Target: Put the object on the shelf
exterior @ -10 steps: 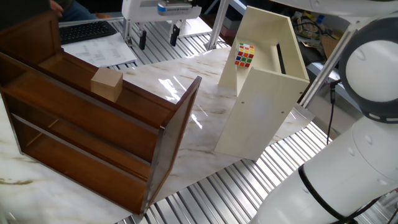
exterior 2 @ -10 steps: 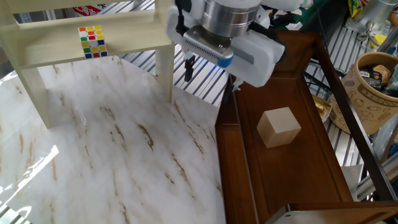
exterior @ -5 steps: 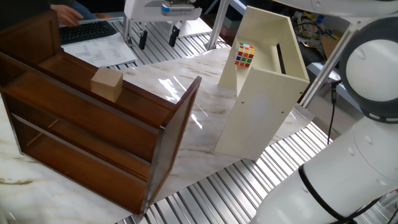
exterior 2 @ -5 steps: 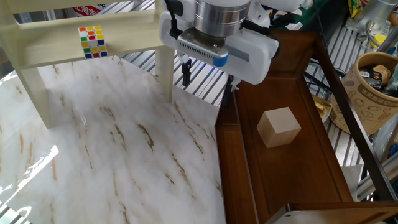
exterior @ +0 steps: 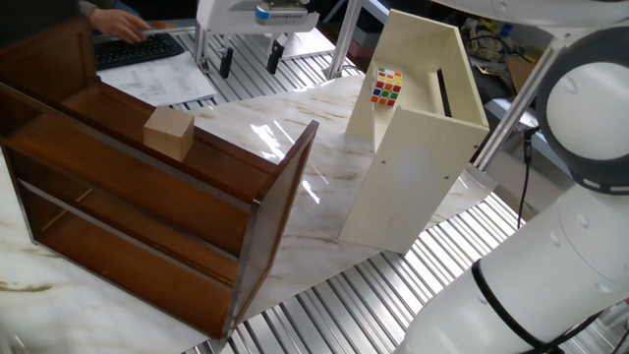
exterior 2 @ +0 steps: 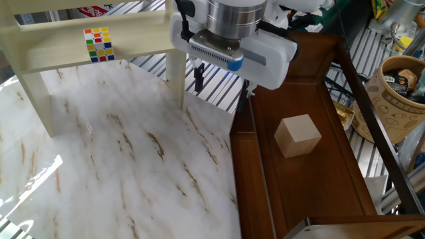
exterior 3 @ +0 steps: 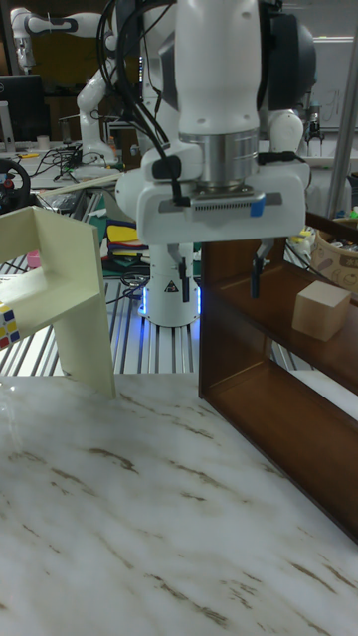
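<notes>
The pincer (exterior 3: 219, 273) hangs above the table (exterior 3: 129, 507) with its two fingers (exterior 3: 256, 269) spread wide apart and nothing between them; it grips no item. In the tall fixed view it sits beside the near end panel of the shelf (exterior 3: 273, 397), clear of the wood and not touching it. The block (exterior 3: 320, 309) rests off to one side of the pincer, on an upper board of the shelf, well apart from the fingers, flat on one face and set in from the board edge. Judged from this, the placing is complete and the step in hand is withdrawal. To do it well, keep the fingers spread, lift straight up before any sideways travel, and hold the pincer clear of the end panel, since a sideways sweep at this height could strike the panel and jolt the block. Do not pass the pincer over the board where the block sits. On the far side of the pincer from the shelf stands a cream cabinet (exterior 2: 80, 36) carrying a coloured puzzle cube (exterior 2: 99, 44); keep the retreat path between cabinet and shelf, or above both. The marbled top below the pincer carries nothing in its way, so a vertical retreat is the safest line.
</notes>
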`<action>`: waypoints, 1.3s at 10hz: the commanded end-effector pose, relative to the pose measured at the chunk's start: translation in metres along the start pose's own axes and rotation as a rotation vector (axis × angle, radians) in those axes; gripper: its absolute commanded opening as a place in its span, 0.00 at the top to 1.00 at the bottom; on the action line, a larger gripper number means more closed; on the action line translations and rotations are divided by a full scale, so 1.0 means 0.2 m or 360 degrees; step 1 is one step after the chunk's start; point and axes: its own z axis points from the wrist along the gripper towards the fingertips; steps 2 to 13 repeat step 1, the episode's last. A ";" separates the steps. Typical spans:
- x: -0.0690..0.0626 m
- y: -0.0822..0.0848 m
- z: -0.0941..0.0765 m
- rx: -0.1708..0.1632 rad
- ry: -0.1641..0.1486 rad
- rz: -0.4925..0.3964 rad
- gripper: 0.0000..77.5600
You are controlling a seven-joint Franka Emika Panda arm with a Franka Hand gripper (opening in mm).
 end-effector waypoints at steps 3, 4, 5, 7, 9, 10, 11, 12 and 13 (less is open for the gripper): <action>-0.01 -0.01 -0.01 -0.0004 -0.0002 0.0002 0.00; -0.01 -0.01 -0.01 -0.0004 -0.0002 0.0002 0.00; -0.01 -0.01 -0.01 -0.0004 -0.0002 0.0002 0.00; -0.01 -0.01 -0.01 -0.0004 -0.0002 0.0002 0.00; -0.01 -0.01 -0.01 -0.0004 -0.0002 0.0002 0.00; -0.01 -0.01 -0.01 -0.0004 -0.0002 0.0002 0.00; -0.01 -0.01 -0.01 -0.0004 -0.0002 0.0002 0.00; -0.01 -0.01 -0.01 -0.0004 -0.0002 0.0002 0.00; -0.01 -0.01 -0.01 -0.0004 -0.0002 0.0002 0.00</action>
